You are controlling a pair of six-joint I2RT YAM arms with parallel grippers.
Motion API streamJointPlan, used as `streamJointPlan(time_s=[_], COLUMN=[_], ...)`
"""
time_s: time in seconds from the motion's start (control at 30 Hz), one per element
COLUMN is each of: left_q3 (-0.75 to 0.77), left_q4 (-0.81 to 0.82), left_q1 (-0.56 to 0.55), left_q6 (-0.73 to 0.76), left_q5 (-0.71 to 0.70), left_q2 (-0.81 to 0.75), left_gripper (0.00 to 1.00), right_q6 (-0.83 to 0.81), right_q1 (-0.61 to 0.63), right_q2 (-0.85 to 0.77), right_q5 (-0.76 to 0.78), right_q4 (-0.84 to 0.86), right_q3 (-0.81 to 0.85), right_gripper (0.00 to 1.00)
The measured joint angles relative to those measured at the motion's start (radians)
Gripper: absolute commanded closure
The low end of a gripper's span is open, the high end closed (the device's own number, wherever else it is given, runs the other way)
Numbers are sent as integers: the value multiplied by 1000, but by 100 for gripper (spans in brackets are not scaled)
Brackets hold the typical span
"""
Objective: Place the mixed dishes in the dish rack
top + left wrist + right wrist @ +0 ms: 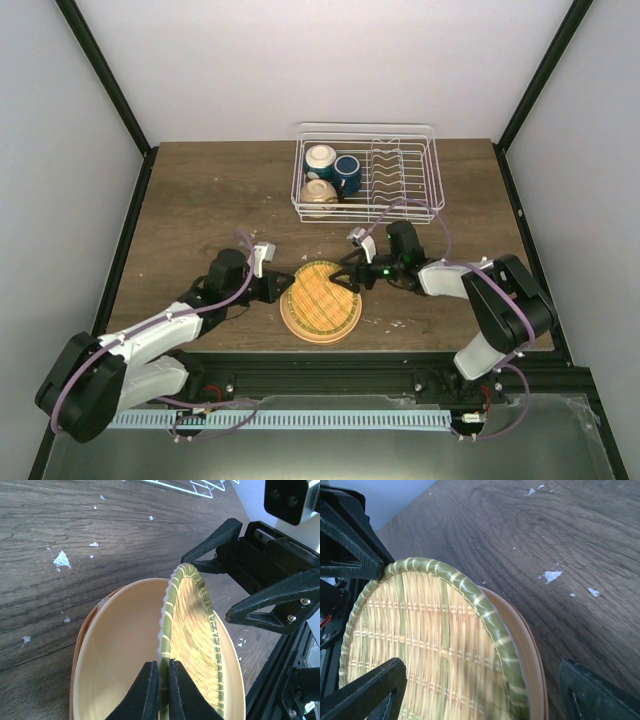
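Observation:
An orange plate with a cream inside lies near the table's front edge. A round woven disc with a green rim is slightly tilted over it. My left gripper is shut on that green rim at the disc's left side. My right gripper is open, and its fingers straddle the disc's opposite rim without touching it. The white wire dish rack stands at the back, holding a cream bowl, a blue bowl with a cream base and a dark blue cup.
White crumbs are scattered over the dark wood table. The rack's right half holds upright plate prongs. Black frame posts run along both table sides, and a metal rail borders the front.

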Motion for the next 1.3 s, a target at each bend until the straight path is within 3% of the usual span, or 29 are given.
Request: streamJointPlan(time_s=[0.3, 0.77, 0.93, 1.17, 1.3], left_q3=[3, 4, 4, 14, 31], left_q4=[8, -29, -30, -45, -64], left_q1=[2, 10, 10, 10, 7], left_q6=[9, 50, 54, 51, 50], left_q5=[6, -5, -8, -21, -27], left_q2=[13, 28, 28, 27, 1], left_gripper=[100, 100, 100, 61, 51], right_q6=[-39, -79, -76, -71, -73], right_q1=[50, 43, 42, 50, 59], right_q2=[95, 122, 122, 122, 101], right_q5=[-60, -116, -114, -108, -78], right_q4=[9, -101, -111, -135, -164], right_q3=[65, 129, 140, 160, 172], right_gripper=[46, 99, 99, 99, 99])
